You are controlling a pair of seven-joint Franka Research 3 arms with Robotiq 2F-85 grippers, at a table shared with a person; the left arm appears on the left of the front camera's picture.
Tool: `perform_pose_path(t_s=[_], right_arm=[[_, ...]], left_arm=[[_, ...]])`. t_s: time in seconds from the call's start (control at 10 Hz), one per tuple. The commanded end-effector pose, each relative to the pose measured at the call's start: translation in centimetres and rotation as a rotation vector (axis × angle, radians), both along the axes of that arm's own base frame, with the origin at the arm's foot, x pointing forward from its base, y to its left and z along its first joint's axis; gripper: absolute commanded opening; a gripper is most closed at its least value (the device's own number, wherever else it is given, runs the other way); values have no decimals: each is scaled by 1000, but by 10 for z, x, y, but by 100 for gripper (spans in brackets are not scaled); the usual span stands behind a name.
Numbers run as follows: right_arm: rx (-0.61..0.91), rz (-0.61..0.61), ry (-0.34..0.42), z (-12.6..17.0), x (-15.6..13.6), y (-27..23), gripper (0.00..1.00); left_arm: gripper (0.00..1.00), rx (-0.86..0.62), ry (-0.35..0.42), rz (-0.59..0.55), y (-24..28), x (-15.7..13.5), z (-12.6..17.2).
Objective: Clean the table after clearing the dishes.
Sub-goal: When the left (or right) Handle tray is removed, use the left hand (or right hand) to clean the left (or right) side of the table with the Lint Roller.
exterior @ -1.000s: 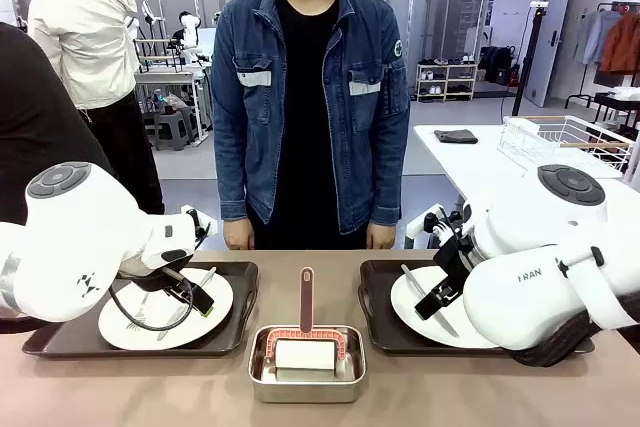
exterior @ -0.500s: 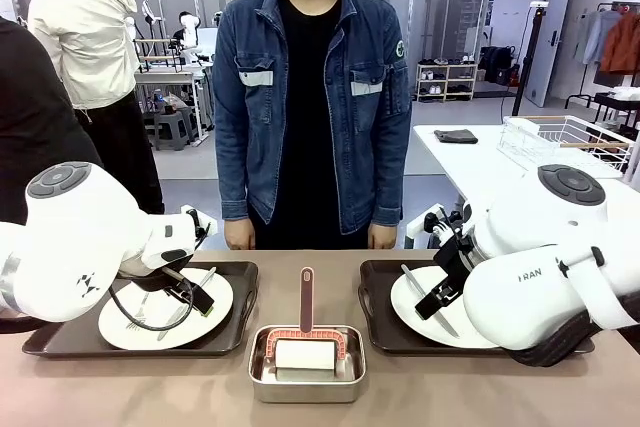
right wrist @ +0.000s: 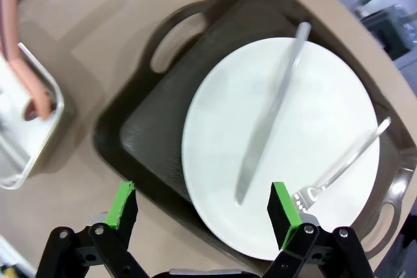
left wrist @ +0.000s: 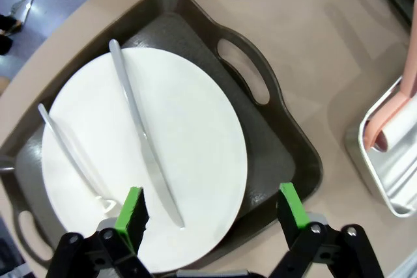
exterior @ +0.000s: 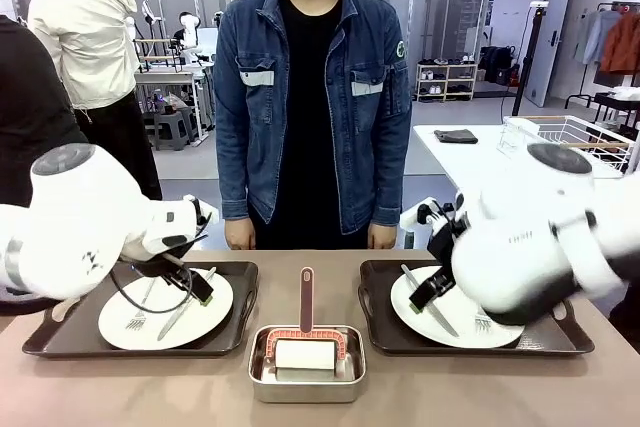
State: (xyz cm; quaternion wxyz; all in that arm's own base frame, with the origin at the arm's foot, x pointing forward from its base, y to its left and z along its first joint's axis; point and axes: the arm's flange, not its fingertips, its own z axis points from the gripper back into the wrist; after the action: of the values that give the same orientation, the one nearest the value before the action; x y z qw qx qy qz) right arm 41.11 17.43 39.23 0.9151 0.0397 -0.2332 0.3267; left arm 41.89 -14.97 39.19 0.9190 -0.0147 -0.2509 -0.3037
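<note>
Front view counts two dark trays on the matte brownish-taupe worktop (exterior: 420, 397): the left tray (exterior: 243, 297) and the right tray (exterior: 372, 309), each carrying one round plate. The left plate (exterior: 218, 299) and the right plate (exterior: 408, 311) are plain white, and each bears one metal knife and one fork, so there are two knives and two forks in all. One steel tin (exterior: 306, 388) sits between the trays, nearer the robot's edge. It holds one white roller (exterior: 305, 354) whose pink handle (exterior: 306, 297) points toward the far side.

Left wrist view shows the left knife (left wrist: 140, 141) lying across its plate's middle, with the left fork (left wrist: 68, 151) beside it and apart from it. The left hand (left wrist: 212, 205) hangs spread wide and holds nothing; one green pad is over the plate's near rim, the other about over the tray's rim.

Right wrist view shows the right knife (right wrist: 270, 112) and the right fork (right wrist: 345, 161) lying apart on their plate. The right hand (right wrist: 202, 206) is likewise spread wide and holds nothing, one pad over bare worktop just outside the tray, the other over the plate by the fork's tines.

Each tray has a cut-out handle facing the tin, with a strip of bare worktop between tray and tin. A bare band runs along the near edge. The trays lie close to the far edge, where a person (exterior: 310, 97) stands.
</note>
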Motion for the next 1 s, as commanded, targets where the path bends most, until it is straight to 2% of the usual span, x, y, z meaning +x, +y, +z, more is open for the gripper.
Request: perform_pose_path(t_s=[0.0, 0.1, 0.2, 0.4, 0.5, 0.6, 0.7, 0.8, 0.9], right_arm=[[69, 49, 150, 31, 24, -10, 100], [133, 50, 219, 40, 36, -15, 100], [197, 36, 318, 46, 45, -23, 100], [356, -11, 598, 49, 59, -45, 100], [489, -7, 737, 48, 63, -59, 100], [606, -27, 828, 45, 67, -75, 100], [735, -40, 899, 44, 69, -92, 100], [853, -48, 940, 48, 68, -109, 100], [935, -53, 941, 53, 65, -128, 100]], left_arm=[[100, -82, 113, -45, 20, 12, 30], [100, -145, 184, -64, 29, 14, 37], [100, -266, 253, -73, 42, 16, 44], [100, -649, 406, -132, 82, 13, 52], [100, -806, 464, -171, 104, 7, 46], [100, -979, 505, -174, 126, 2, 34], [100, -1112, 509, -137, 152, -1, 22], [100, -1188, 488, -103, 173, -6, 14], [100, -1245, 464, -58, 200, -13, 8]])
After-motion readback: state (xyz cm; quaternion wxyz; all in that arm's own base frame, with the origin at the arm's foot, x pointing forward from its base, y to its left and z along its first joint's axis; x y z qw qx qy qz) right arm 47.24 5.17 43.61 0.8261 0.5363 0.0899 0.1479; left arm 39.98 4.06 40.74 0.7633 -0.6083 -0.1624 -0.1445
